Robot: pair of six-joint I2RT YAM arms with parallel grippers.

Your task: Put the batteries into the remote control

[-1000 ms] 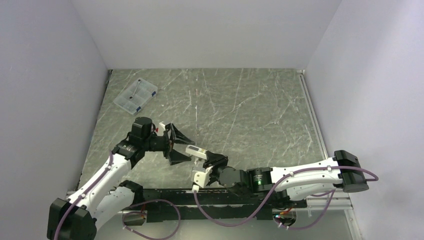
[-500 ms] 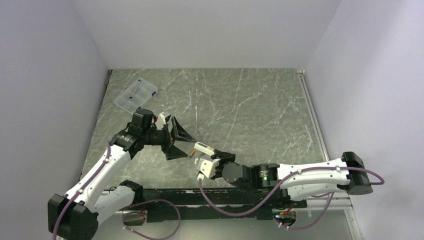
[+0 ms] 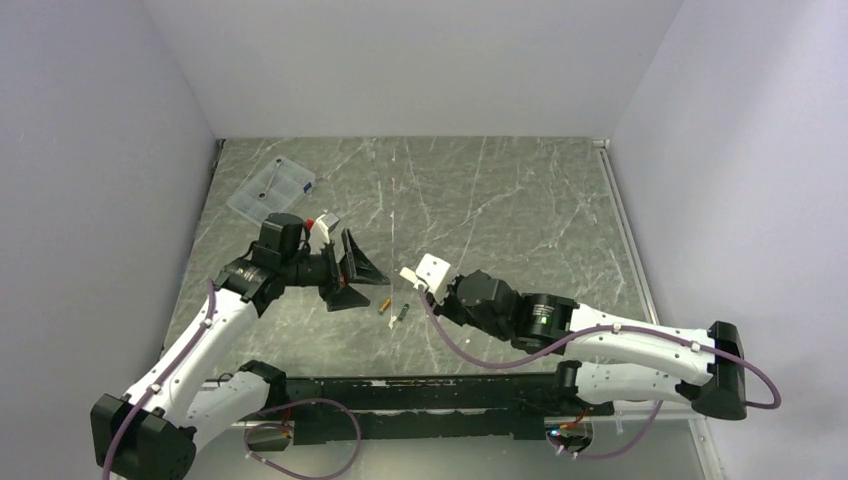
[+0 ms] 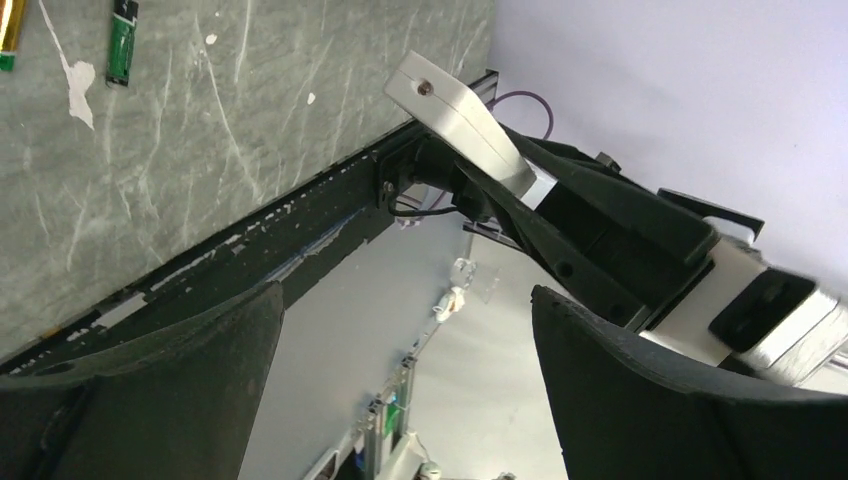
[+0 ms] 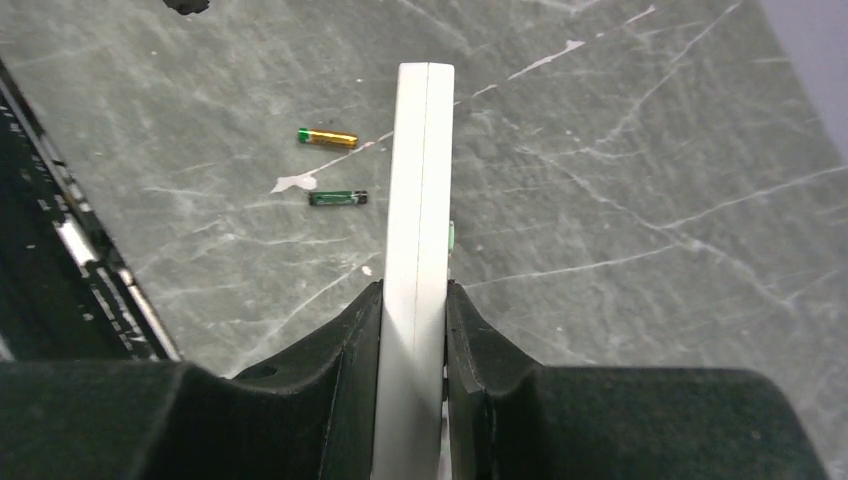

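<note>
right gripper clamps the remote control edge-on between its fingers; left gripper spread wide. copper battery and green battery lie on grey marbled table, pale walls around

The top camera looked down from behind on the grey marbled desk. Both wrist cameras hung close over it; all shared the copper-orange cylindrical battery and dark green cylindrical battery.

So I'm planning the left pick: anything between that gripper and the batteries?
Nothing visible: the copper battery and green battery lie exposed on the table, close to the open left gripper.
</note>
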